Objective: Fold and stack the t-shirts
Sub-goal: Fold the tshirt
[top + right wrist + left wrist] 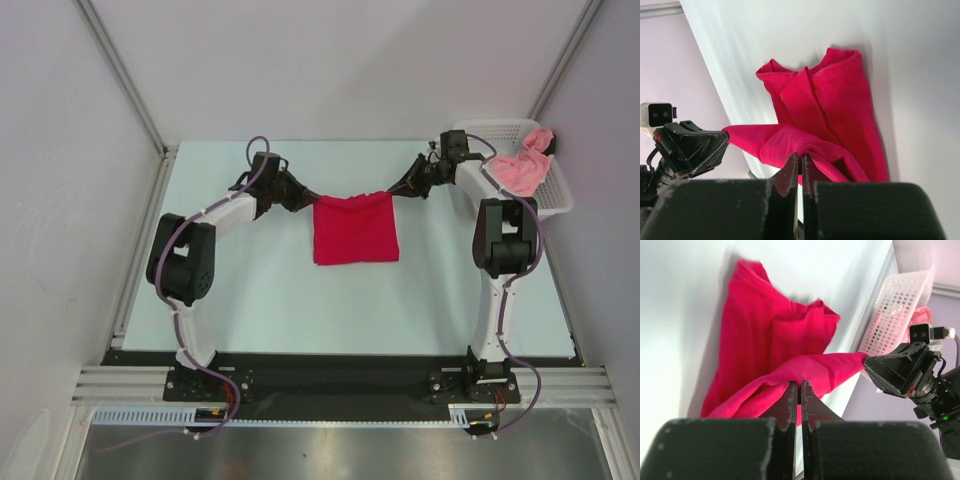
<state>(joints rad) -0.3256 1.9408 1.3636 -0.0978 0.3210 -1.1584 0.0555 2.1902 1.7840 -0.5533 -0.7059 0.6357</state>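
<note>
Red t-shirt [355, 232]: crimson, folded to a rough rectangle, mid-counter, btwn the two arms. Lower part lies flat on the surface; far edge is lifted & stretched side to side.
Left pincer [303, 200]: fingers pressed together, clamped on the red t-shirt's far-left corner. Left wrist view shows cloth pinched btwn the tips.
Right pincer [400, 192]: fingers pressed together, clamped on the far-right corner of the same shirt. The two pincers face each other across the raised edge.
Pink t-shirt [522, 170]: light salmon, crumpled, partly inside the basket & draped over its rim; well apart from the red one.
Basket [562, 200]: white plastic mesh, at the counter's far-right corner, just beside the right arm.
Counter [260, 300]: pale, smooth; wrinkled folds of red cloth rest on it under the lifted edge.
Left arm [185, 260] & right arm [505, 240]: white w/ black joints, bases at the near edge, both bent in toward the shirt.
</note>
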